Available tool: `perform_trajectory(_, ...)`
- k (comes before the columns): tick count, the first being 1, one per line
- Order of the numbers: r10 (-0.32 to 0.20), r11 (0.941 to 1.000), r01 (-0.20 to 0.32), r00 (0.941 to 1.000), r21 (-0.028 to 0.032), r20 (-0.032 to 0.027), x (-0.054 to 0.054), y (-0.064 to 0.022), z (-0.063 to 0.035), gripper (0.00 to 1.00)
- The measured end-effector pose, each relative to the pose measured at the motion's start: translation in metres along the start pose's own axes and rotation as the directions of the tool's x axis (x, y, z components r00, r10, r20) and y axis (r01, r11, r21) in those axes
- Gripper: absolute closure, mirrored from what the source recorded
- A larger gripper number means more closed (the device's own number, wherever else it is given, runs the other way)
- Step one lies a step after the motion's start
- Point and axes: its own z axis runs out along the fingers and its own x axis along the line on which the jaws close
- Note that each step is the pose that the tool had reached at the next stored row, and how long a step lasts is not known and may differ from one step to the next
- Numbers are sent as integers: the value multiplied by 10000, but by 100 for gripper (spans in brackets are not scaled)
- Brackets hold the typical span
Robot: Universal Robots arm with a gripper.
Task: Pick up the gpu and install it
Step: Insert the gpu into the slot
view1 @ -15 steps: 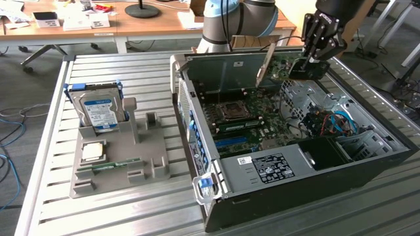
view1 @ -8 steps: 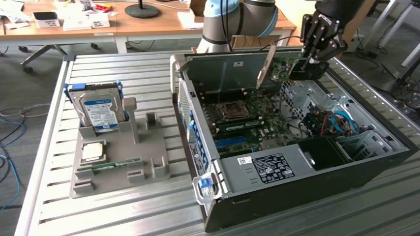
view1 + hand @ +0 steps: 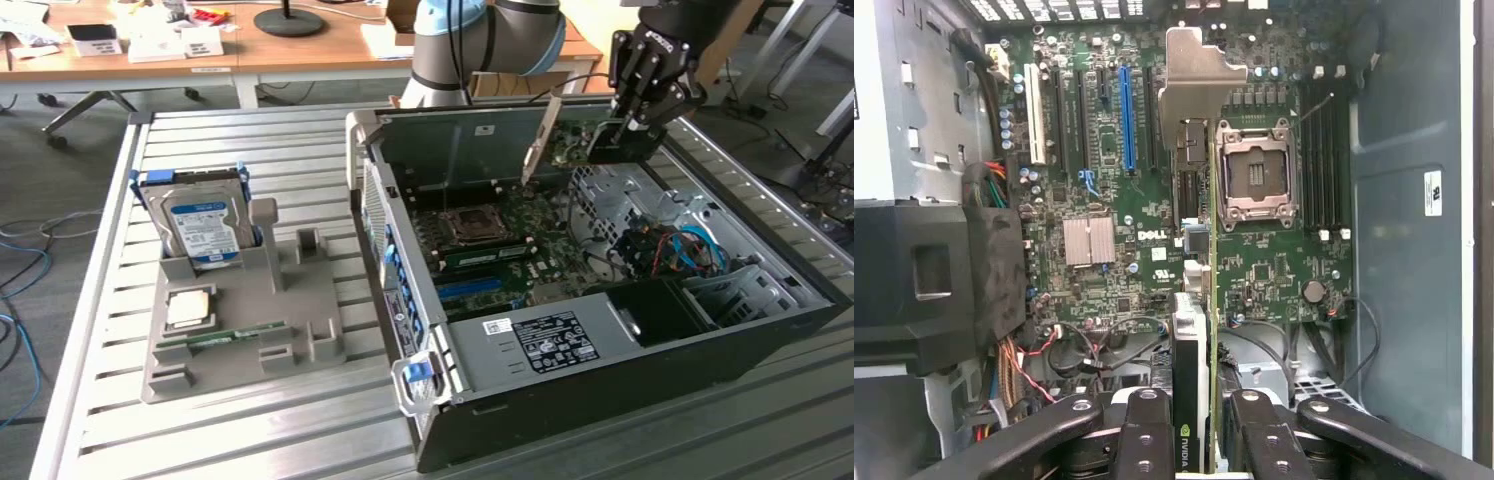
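My gripper (image 3: pixel 622 138) hangs over the far end of the open computer case (image 3: pixel 400 250) and is shut on the gpu (image 3: pixel 571 146). The gpu is a thin card with a silver bracket (image 3: pixel 539 142) at its end, held up in the air above the motherboard (image 3: pixel 521 250). In the wrist view the gpu (image 3: pixel 1192 330) shows edge-on between my fingers (image 3: pixel 1146 432), with its bracket (image 3: pixel 1199 65) pointing away from me. The gripper (image 3: pixel 1199 445) holds it over the board between the blue slot (image 3: pixel 1126 115) and the CPU socket (image 3: pixel 1254 180).
A grey fixture tray (image 3: pixel 314 320) at the exterior view's left holds a blue-labelled hard drive (image 3: pixel 200 222), a CPU (image 3: pixel 187 306) and a green RAM stick (image 3: pixel 222 336). Inside the case are the power supply (image 3: pixel 561 342), drive cage (image 3: pixel 747 290) and loose cables (image 3: pixel 667 250).
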Motion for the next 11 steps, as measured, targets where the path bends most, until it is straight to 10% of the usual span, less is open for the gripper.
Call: perform_trajectory(11,-239,9996,238,9997,157,105,10,92,38,73)
